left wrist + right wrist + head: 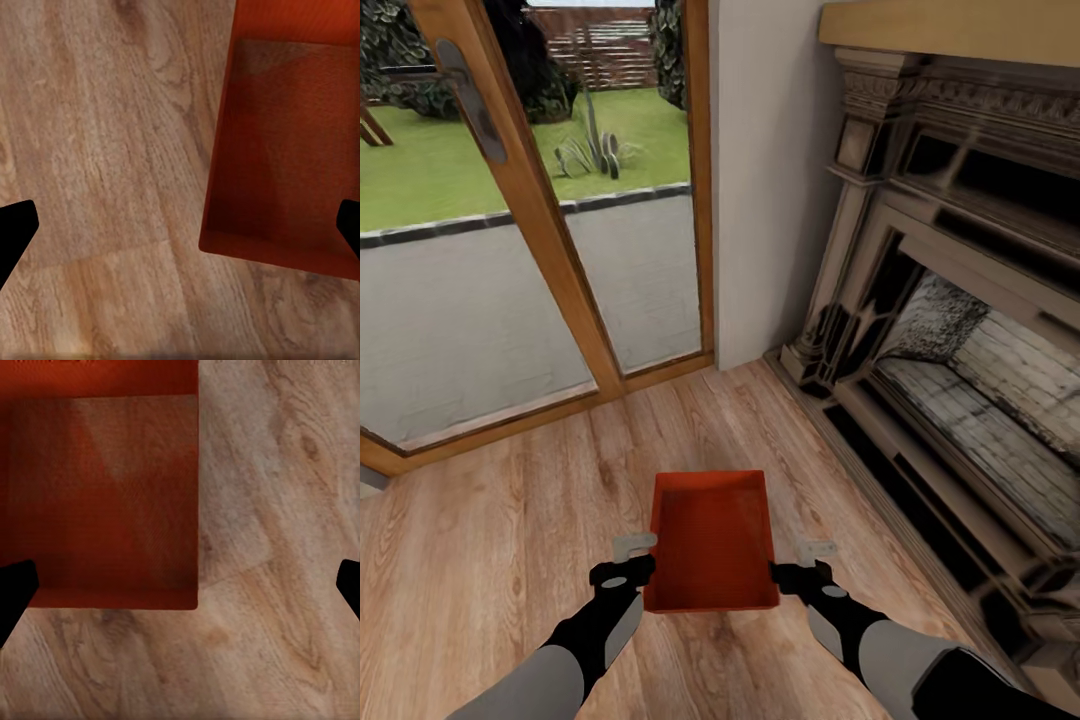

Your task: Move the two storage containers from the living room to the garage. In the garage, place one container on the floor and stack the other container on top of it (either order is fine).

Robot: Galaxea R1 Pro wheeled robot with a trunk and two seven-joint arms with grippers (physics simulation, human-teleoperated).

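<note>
One orange-red storage container [712, 540] lies open side up and empty on the living room's light wood-plank floor, straight ahead of me. My left gripper [633, 547] hovers at its left long wall and my right gripper [815, 550] at its right long wall. Seen from the left wrist, the left gripper [183, 229] is open, its dark fingertips [15, 232] spread wide across the container [289, 150] wall and the planks. The right gripper [183, 589] is open too, straddling the container [105, 495] wall near a corner. Neither holds anything.
A wood-framed glass door [550, 220] stands ahead on the left, with a garden behind it. A pale wall [770, 170] separates it from the fireplace [960, 330], whose base runs along my right side. Bare plank floor [490, 530] lies left of the container.
</note>
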